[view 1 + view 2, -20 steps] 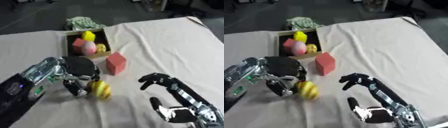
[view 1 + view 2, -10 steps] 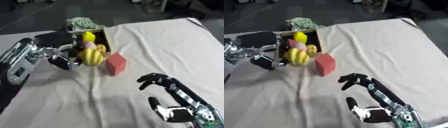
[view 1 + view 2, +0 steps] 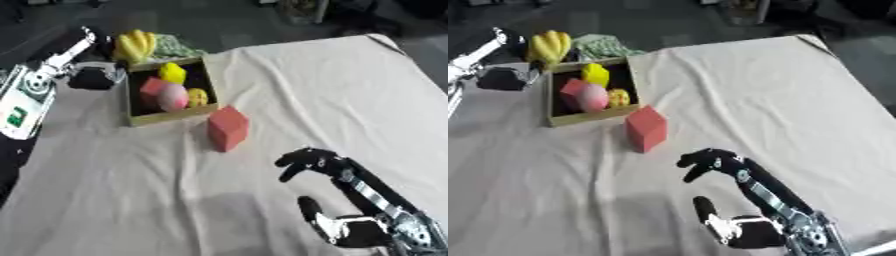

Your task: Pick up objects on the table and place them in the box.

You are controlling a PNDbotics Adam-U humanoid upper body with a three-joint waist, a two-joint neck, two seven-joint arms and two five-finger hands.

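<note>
Left eye view is showing the left robot hand raised at the far left, just beside the box, and a yellow striped ball is held in its fingers near the box's far left corner. The box is already holding a yellow piece, a red piece, a pink ball and a small yellow thing, so free room is looking scarce. To do the step well, I judge the striped ball should be coming down over the far inner corner, low before release, so it is not rolling off the rim toward the green cloth behind. The red block is waiting on the counter just in front of the box. The right robot hand is hovering still at the right, fingers curled and holding nothing.
</note>
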